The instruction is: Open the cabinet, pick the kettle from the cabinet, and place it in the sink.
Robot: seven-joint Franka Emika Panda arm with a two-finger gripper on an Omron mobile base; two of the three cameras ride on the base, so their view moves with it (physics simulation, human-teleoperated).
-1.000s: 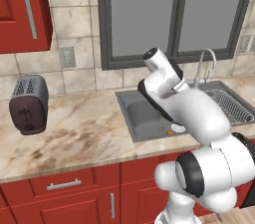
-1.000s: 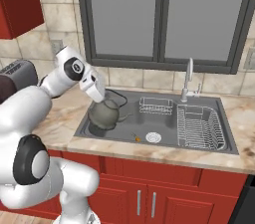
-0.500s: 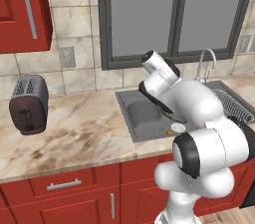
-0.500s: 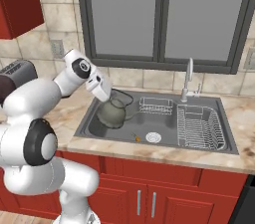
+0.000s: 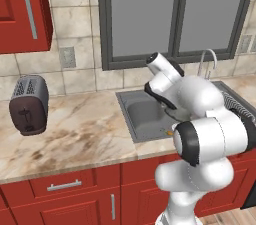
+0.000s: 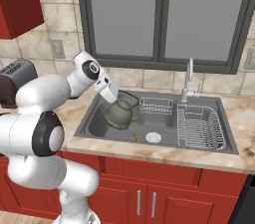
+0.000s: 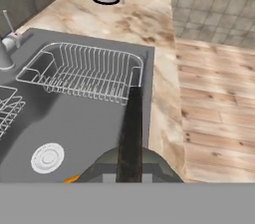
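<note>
Centre frame, right base view: end effector pinching kettle by dark arched handle, kettle low inside sink left basin, likely poised for release; toaster on bench.

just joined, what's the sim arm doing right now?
The gripper is shut on the dark arched handle of the kettle and has it down inside the left basin of the sink. In the hand view the handle runs straight up from the kettle's dome, with the drain and the wire rack beyond it. Whether the kettle touches the basin floor can't be told. The cabinet door is shut. The toaster sits on the counter to the left.
</note>
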